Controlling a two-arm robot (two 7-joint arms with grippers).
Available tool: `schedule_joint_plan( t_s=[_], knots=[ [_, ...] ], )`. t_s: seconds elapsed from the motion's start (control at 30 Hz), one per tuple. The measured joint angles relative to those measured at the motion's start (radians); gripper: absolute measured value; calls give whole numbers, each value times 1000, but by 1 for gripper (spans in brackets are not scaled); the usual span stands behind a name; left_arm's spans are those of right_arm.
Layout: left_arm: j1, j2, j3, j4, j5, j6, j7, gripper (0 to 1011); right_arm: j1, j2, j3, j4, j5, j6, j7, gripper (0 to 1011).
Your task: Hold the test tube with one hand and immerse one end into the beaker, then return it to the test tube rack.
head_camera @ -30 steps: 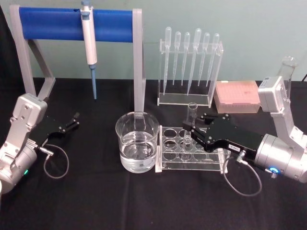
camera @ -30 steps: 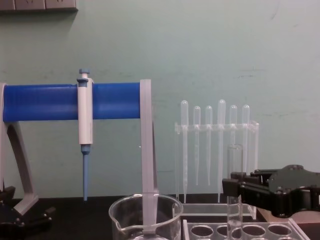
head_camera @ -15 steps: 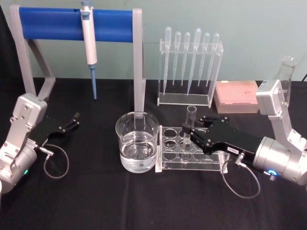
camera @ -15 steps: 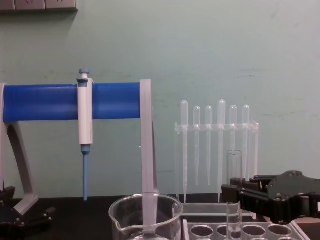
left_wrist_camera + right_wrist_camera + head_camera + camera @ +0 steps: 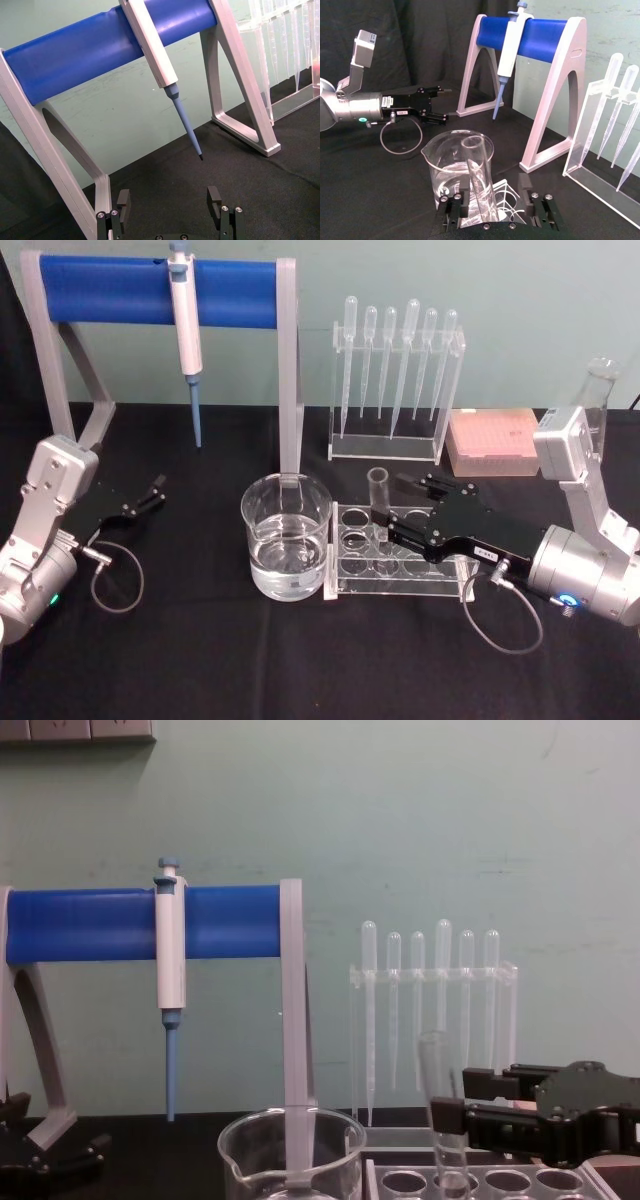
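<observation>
Over the clear rack [image 5: 400, 558], the right gripper [image 5: 392, 526], fingers apart, flanks the tilted test tube [image 5: 379, 502]. Before retreating, confirm the tube's bottom is seated in a hole. At the table's left the left gripper [image 5: 152, 492] rests idle, fingers apart.

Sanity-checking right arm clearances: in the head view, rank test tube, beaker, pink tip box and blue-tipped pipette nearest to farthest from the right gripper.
1. test tube: between the right gripper fingers, over the clear rack.
2. beaker: just left of the rack.
3. pink tip box: behind the gripper, to the right.
4. blue-tipped pipette: far back left, hanging on the blue stand.
</observation>
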Motion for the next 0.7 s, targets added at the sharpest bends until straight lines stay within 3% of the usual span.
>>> schedule_joint_plan(
  t_s=[0.13,0.47,0.7],
  knots=[
    [0,0,0,0,0,0,0,1000,0,0,0,-1,0,0,0,693],
    [0,0,0,0,0,0,0,1000,3,4,15,-87,-6,-3,-15,969],
    [0,0,0,0,0,0,0,1000,-80,-8,86,-147,-29,-20,-154,1002]
  ],
)
